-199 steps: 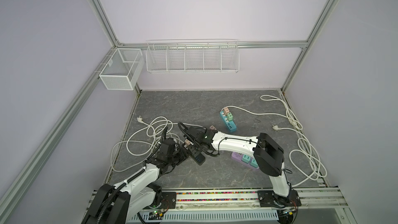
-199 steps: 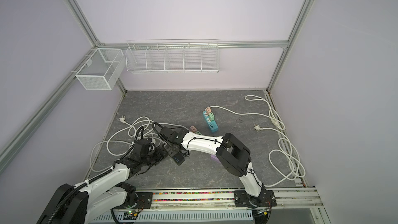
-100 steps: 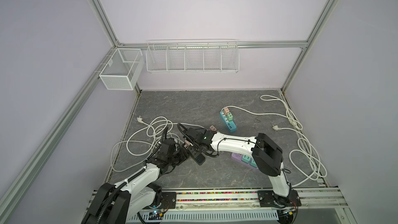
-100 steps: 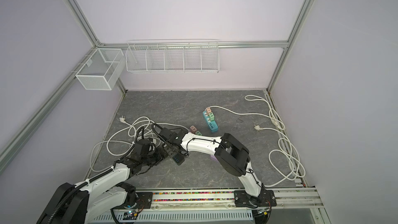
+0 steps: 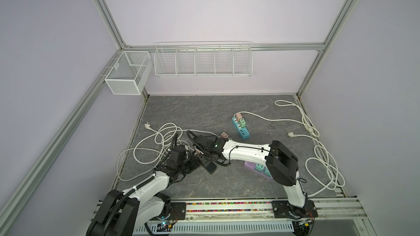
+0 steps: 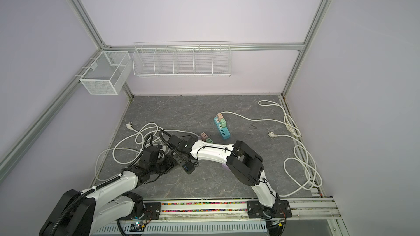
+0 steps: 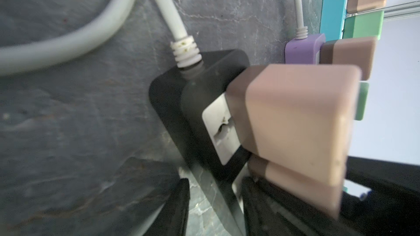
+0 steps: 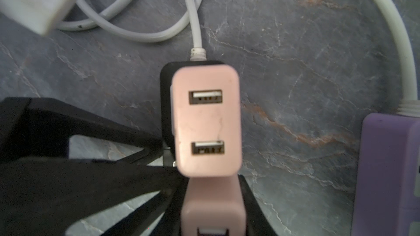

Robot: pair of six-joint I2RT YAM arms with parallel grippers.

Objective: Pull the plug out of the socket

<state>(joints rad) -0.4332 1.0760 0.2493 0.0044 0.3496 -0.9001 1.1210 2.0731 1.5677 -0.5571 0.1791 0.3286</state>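
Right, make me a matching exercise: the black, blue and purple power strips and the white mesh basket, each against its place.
Things:
1. black power strip
2. blue power strip
3. purple power strip
4. white wire-mesh box basket

Places:
A. partly under the white right arm
B. hung on the metal frame rail
C. pink USB adapter on it clamped by the right gripper
D. in the open on the grey table

Pairs: 1-C, 2-D, 3-A, 4-B

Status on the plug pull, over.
Right gripper shut on pink plug. Left gripper open astride black strip. Plug looks seated; second pink plug crowds it.
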